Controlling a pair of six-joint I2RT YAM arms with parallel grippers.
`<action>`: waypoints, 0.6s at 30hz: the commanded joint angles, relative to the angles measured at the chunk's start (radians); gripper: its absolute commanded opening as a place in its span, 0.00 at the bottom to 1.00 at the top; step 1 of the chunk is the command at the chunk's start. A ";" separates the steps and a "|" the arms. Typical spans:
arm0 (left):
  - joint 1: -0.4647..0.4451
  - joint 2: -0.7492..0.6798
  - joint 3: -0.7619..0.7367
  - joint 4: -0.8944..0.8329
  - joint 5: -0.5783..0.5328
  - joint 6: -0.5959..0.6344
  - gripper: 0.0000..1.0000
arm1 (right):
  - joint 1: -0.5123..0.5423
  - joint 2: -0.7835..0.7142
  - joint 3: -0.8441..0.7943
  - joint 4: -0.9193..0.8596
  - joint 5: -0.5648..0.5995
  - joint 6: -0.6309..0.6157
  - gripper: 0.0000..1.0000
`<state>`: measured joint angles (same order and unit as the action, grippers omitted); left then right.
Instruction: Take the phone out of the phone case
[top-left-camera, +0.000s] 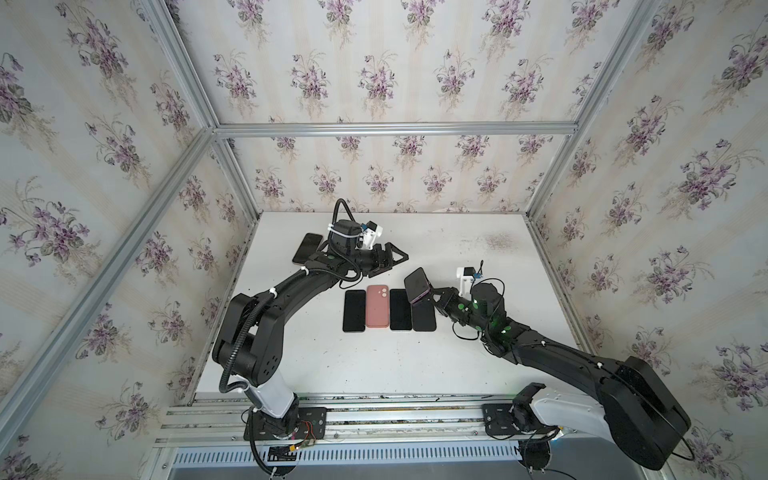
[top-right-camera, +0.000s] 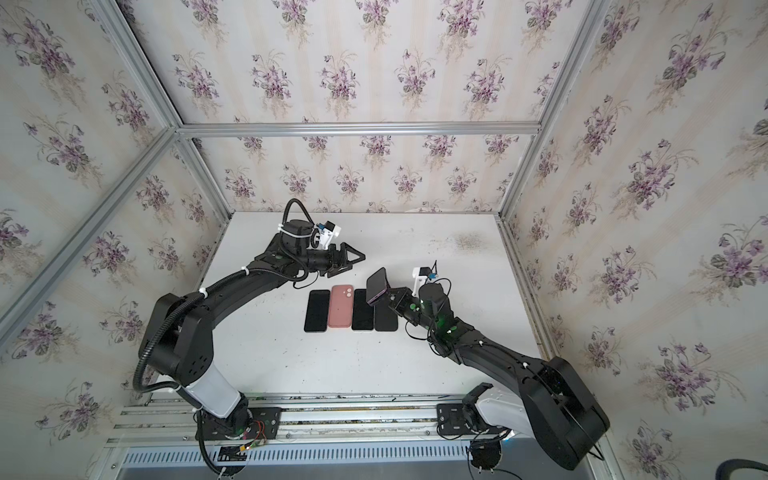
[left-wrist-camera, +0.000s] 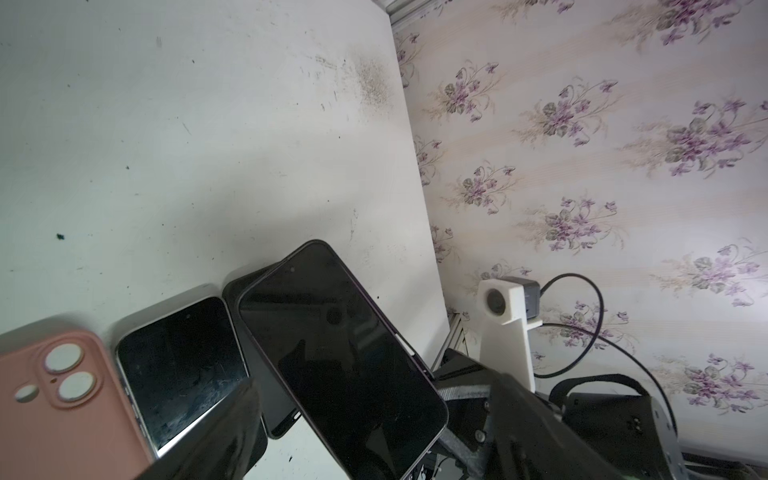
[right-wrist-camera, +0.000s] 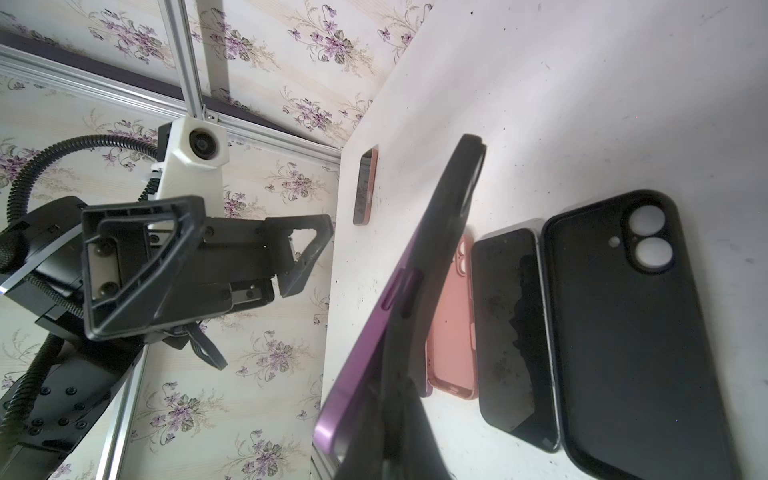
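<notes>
On the table (top-left-camera: 374, 365), nearest, a row: left handset (top-left-camera: 354, 311), pink case (top-left-camera: 377, 306), middle handset (top-left-camera: 400, 309), empty black case (top-left-camera: 424, 321), its far end hidden in both top views; above it the right gripper (top-left-camera: 433, 296) pinches the tilted purple phone (top-left-camera: 417, 283) with its phone case (right-wrist-camera: 461, 195), how far unseated is unclear; beyond, the left gripper (top-left-camera: 392, 262) gapes empty; farthest, a far handset (top-left-camera: 306, 248), half-covered by the arm.

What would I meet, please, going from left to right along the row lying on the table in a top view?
Dark phone → pink case → silver-edged phone → black case.
</notes>
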<state>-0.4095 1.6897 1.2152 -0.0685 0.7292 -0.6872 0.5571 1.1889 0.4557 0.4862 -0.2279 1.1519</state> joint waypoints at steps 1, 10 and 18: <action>-0.023 -0.019 0.003 -0.051 -0.027 0.096 0.89 | -0.005 0.015 0.002 0.099 0.003 0.016 0.00; -0.188 -0.071 0.105 -0.356 -0.225 0.466 0.88 | -0.012 0.022 0.003 0.094 0.001 0.021 0.00; -0.319 -0.017 0.184 -0.500 -0.486 0.592 0.83 | -0.013 0.021 0.008 0.090 -0.008 0.022 0.00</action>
<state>-0.7074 1.6634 1.3827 -0.4969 0.3622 -0.1806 0.5449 1.2144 0.4557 0.4927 -0.2283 1.1713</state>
